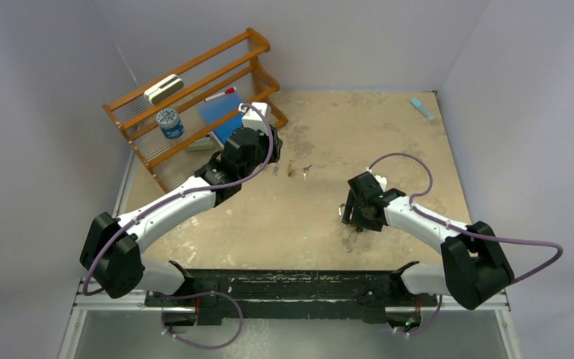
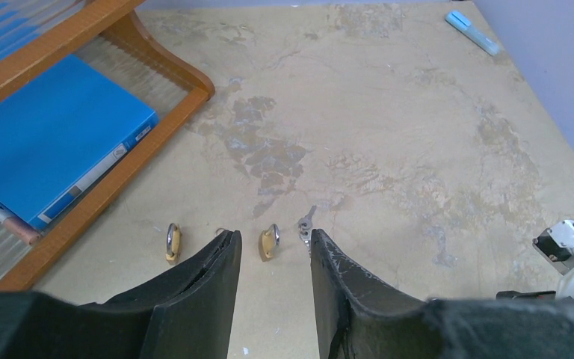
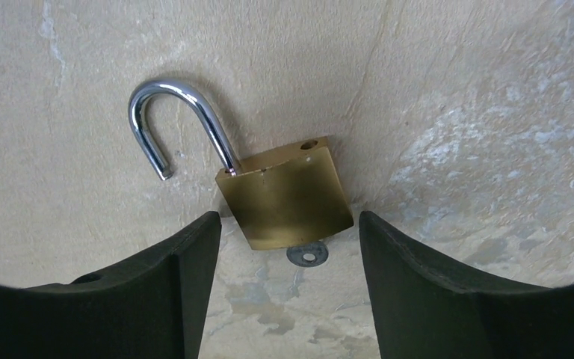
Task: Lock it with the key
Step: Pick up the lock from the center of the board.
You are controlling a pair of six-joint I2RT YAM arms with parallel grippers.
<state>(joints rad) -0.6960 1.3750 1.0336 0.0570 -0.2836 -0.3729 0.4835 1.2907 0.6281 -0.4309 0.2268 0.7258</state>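
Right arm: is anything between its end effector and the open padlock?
Nothing visible. The padlock lies on the table, its lower body between the open jaws of the right end effector, with a gap on each side. The key shows just below the body.

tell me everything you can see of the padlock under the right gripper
The padlock has a squarish, dull brass-looking body and a shiny steel-looking shackle. It is unlocked: one shackle leg sits in the body, the free end swung clear of its hole. It lies on the mottled beige table. A small grey disc with a hole, likely a key's head, shows at its bottom edge. The right gripper, open, straddles the body; whether it touches cannot be told.
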